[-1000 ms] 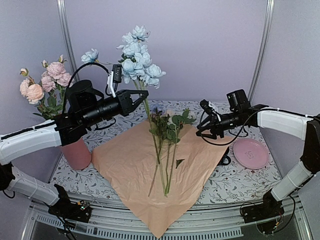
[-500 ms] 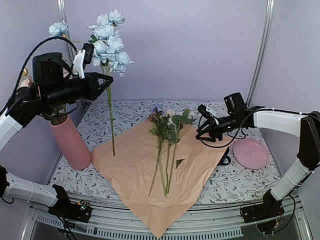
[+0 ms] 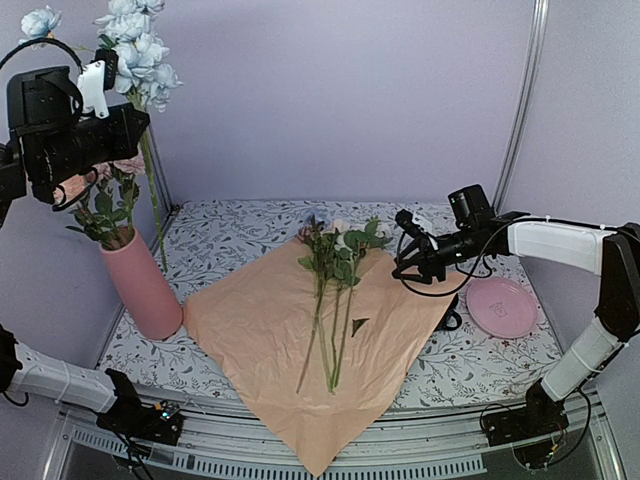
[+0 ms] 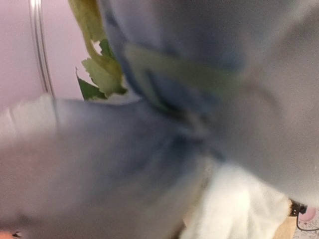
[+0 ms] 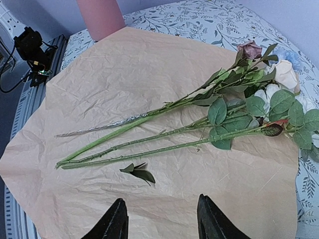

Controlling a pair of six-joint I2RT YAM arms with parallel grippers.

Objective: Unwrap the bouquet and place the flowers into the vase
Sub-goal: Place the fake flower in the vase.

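lilac walls (image 3: 350, 100), floral tablecloth (image 3: 480, 365) (peach paper (image 3: 260, 330) spread); left gripper (image 3: 140, 118) clamps blue flowers (image 3: 140, 55), right gripper (image 5: 162, 200) gapes.

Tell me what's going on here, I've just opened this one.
The wrapping paper lies opened flat. The left tool is shut on a stem of blue flowers, held up by the pink vase but not yet in it. The vase already holds pink blooms. The right tool hovers open over the paper's right edge, holding nothing. Several stems lie on the paper.
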